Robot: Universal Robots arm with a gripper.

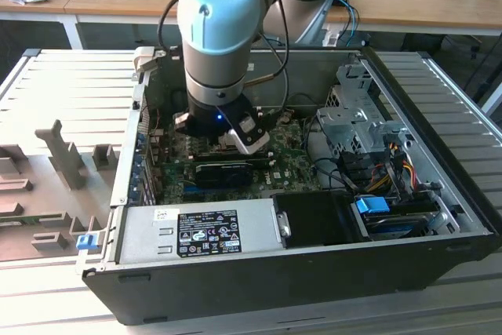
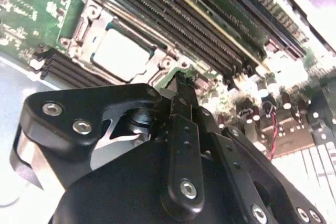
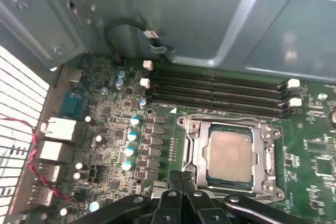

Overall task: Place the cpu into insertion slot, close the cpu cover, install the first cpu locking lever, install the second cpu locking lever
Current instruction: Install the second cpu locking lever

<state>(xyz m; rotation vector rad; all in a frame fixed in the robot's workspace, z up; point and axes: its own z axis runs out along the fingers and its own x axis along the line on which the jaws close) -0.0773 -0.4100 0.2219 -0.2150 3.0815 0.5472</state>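
The cpu [image 3: 229,154] lies flat in the insertion slot [image 3: 195,150], its silver-grey top showing through the cut-out of the cpu cover [image 3: 269,157], which is folded down over it; in the second wrist view the same chip [image 2: 119,55] sits framed by the metal plate [image 2: 154,56] on the green motherboard [image 2: 31,3]. Just beside the socket run four long black memory slots [image 3: 220,90] with white latches at their ends, and on its other side stand rows of small capacitors [image 3: 129,150] and square components. The tool [image 3: 182,182] hovers close to one edge of the socket, its black fingers [image 2: 181,108] pressed together with nothing between them; in the second wrist view the fingertip points toward the board near the socket's corner, and I cannot tell whether it touches the board. In the exterior view the arm's blue-capped wrist [image 1: 216,5] reaches down into the open computer case [image 1: 314,260], with the tool [image 1: 235,135] low over the motherboard [image 1: 290,166]. A long black card [image 1: 223,172] lies across the board just beside the tool. A grey power supply [image 1: 196,229] with a label sits along the case's near side, and a drive cage [image 1: 357,115] with coloured cables [image 1: 396,166] stands toward the exterior view's right. The case rests on a ribbed grey worktop [image 1: 63,84], where grey fixtures [image 1: 67,154] stand toward the exterior view's left.
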